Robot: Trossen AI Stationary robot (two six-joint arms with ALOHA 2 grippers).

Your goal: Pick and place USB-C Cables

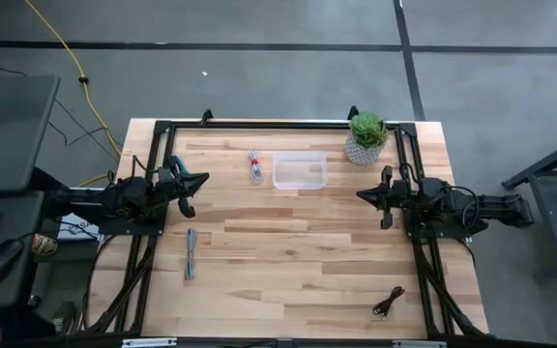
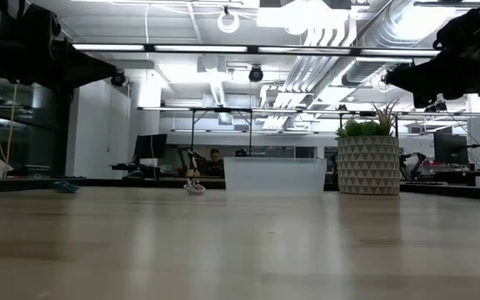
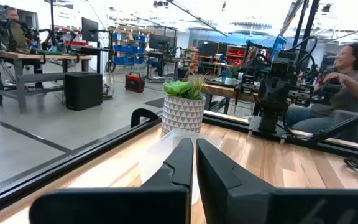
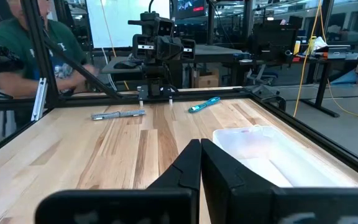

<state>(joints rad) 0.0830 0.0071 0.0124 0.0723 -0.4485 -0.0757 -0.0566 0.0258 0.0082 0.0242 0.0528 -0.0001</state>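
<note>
Both arms hang above the table (image 1: 298, 261) edges, one per side, nothing in either grip. The left gripper (image 1: 190, 184) hovers at the left edge, its fingers (image 3: 179, 163) nearly together with only a thin slit between them. The right gripper (image 1: 377, 196) hovers at the right edge, facing inward, fingers (image 4: 190, 163) likewise drawn narrow and holding nothing. Between them, toward the far side, sits a clear plastic box (image 1: 300, 170), with a potted plant (image 1: 366, 136) near the far right corner. The whitish-grey cable (image 1: 255, 165) lies just beside the box on its left. The blue-grey cable (image 1: 190, 253) lies stretched out on the left part of the table, nearer the front than the left gripper. The black cable (image 1: 388, 303) rests at the front right corner, well apart from the other two.
</note>
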